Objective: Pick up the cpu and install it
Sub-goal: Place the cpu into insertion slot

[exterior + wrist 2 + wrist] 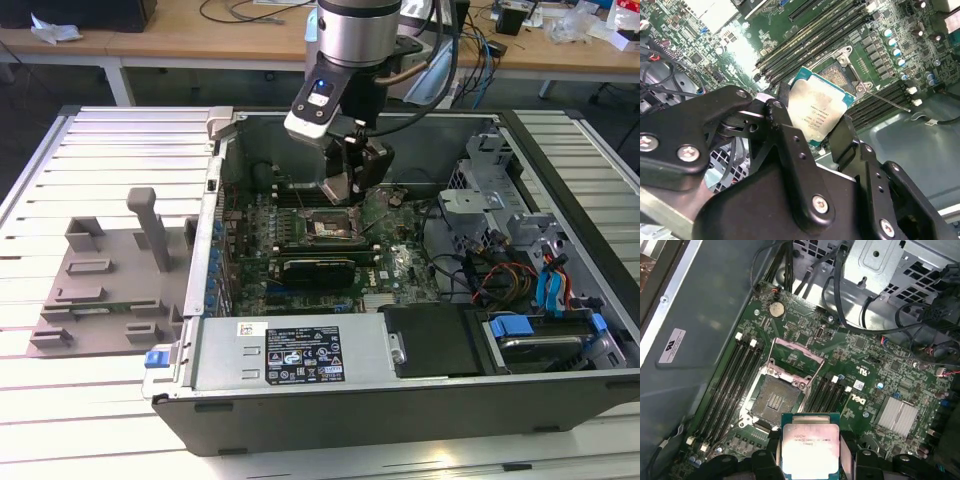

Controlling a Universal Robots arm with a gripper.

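Observation:
The cpu (pixel 810 442), a flat square chip with a silvery top plate and a thin dark-green rim, sits between my gripper's (pixel 810 457) black fingers (pixel 771 452), which are shut on its two side edges. In the second wrist view the cpu (pixel 817 110) hangs tilted just above the open socket (pixel 840 75). The socket (pixel 774 400) has its metal frame lifted, and its contact field is bare. In the exterior view my gripper (pixel 350 190) hovers inside the open computer case with the cpu (pixel 335 187), a short way above the socket (pixel 330 226) on the motherboard.
Memory slots (pixel 730 382) flank the socket on both sides. A grey labelled box (pixel 300 355) fills the case's near edge. A drive cage (pixel 490 200) and cables (pixel 510 275) crowd the exterior view's right. A grey fixture (pixel 110 280) lies on the slatted table at the exterior view's left.

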